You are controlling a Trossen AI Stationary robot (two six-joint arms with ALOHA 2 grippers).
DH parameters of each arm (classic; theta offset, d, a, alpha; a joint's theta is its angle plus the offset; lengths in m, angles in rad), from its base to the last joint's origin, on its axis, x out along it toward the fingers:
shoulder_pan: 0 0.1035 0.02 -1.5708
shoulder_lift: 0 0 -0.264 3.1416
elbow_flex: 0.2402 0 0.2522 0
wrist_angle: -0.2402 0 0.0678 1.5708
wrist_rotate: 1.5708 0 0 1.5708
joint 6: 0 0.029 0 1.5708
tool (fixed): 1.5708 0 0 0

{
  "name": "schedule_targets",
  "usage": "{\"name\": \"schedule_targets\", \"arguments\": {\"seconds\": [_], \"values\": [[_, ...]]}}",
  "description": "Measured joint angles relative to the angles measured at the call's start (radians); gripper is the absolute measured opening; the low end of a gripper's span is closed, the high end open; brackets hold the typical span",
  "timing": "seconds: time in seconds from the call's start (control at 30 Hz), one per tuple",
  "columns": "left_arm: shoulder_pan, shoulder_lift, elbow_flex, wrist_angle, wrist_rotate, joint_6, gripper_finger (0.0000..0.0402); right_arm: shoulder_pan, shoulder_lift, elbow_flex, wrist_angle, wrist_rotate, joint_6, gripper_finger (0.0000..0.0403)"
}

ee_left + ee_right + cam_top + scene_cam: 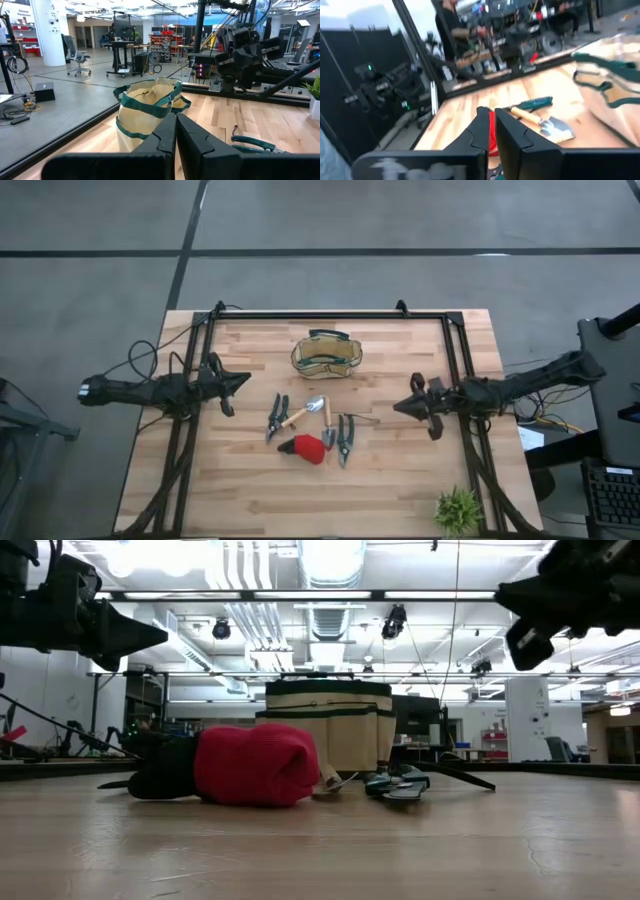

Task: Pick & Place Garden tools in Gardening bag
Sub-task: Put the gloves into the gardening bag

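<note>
The counter [250, 480] is made of pale wooden planks with a visible grain, and a black metal frame [330, 314] runs around its far part. The gardening bag [326, 355] stands upright near the far edge, in the middle — a small oval tote of tan fabric with dark green trim and green handles, its mouth open to the top.

The garden tools lie in a loose group nearer than the bag and apart from it. On the left side of the group are pruning shears [277, 416] with dark handles. Just beside them lies a trowel [303, 412] with a wooden handle and a shiny silver blade. A second pair of shears [345, 437] lies on the right side, and the red item [308, 448] — soft and rounded, like knitted cloth with a dark part on one end — lies at the near side, a little to the left of these shears.

The left gripper [240, 383] hovers above the left side of the counter and points to the middle; its jaws are pressed together and hold nothing. The right gripper [400, 406] hovers above the right side, facing the tools; its jaws are nearly together with a narrow gap, and they are empty.

A small green plant [459, 511] stands at the near right corner.
</note>
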Motion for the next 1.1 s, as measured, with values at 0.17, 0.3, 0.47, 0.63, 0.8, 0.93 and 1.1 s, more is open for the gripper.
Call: {"name": "schedule_targets", "arguments": {"seconds": [0.17, 0.3, 0.47, 0.63, 0.8, 0.93, 1.1], "values": [[0.0, 0.0, 0.0, 0.0, 0.0, 0.0, 0.0017, 0.03, 0.269, 0.163, -0.053, 0.009, -0.007, 0.0082], [0.0, 0.0, 0.0, 0.0, 0.0, 0.0, 0.0018, 0.043, 0.496, 0.306, -0.106, 0.009, -0.044, 0.0137], [0.0, 0.0, 0.0, 0.0, 0.0, 0.0, 0.0016, 0.042, 0.736, 0.494, -0.119, 0.01, -0.1, 0.0201], [0.0, 0.0, 0.0, 0.0, 0.0, 0.0, 0.0018, 0.046, 0.911, 0.691, -0.207, 0.01, -0.151, 0.0243], [0.0, 0.0, 0.0, 0.0, 0.0, 0.0, 0.0016, 0.048, 1.051, 0.87, -0.365, 0.009, -0.189, 0.0263], [0.0, 0.0, 0.0, 0.0, 0.0, 0.0, 0.0018, 0.048, 1.149, 0.989, -0.451, 0.01, -0.226, 0.0271], [0.0, 0.0, 0.0, 0.0, 0.0, 0.0, 0.0017, 0.048, 1.233, 1.118, -0.555, 0.01, -0.238, 0.0277]]}}
